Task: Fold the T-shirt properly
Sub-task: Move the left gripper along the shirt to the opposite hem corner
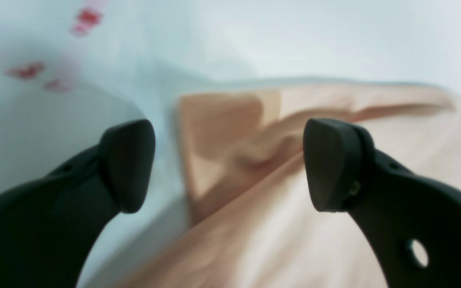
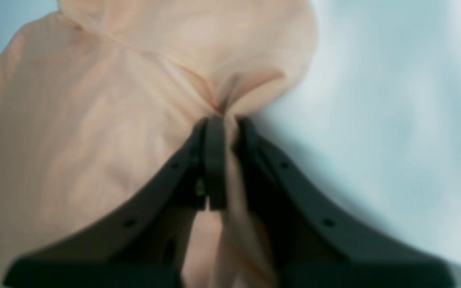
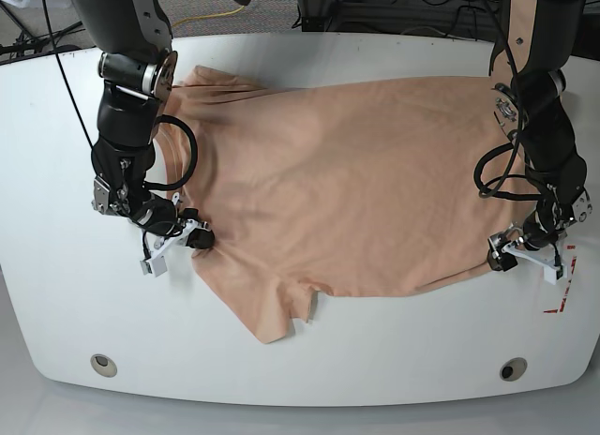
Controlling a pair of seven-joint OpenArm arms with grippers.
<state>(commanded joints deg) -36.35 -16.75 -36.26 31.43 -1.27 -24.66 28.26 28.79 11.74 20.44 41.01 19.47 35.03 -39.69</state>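
The peach T-shirt lies spread across the white table, with one sleeve pointing to the front and the hem at the right. My right gripper is at the shirt's left edge, shut on a pinch of the cloth; the right wrist view shows it with the fabric bunched between the jaws. My left gripper is open, low at the hem's front right corner. In the left wrist view it straddles that corner of the cloth without holding it.
Red tape marks lie on the table right of my left gripper and also show in the left wrist view. Two round holes sit near the table's front edge. Cables lie behind the table.
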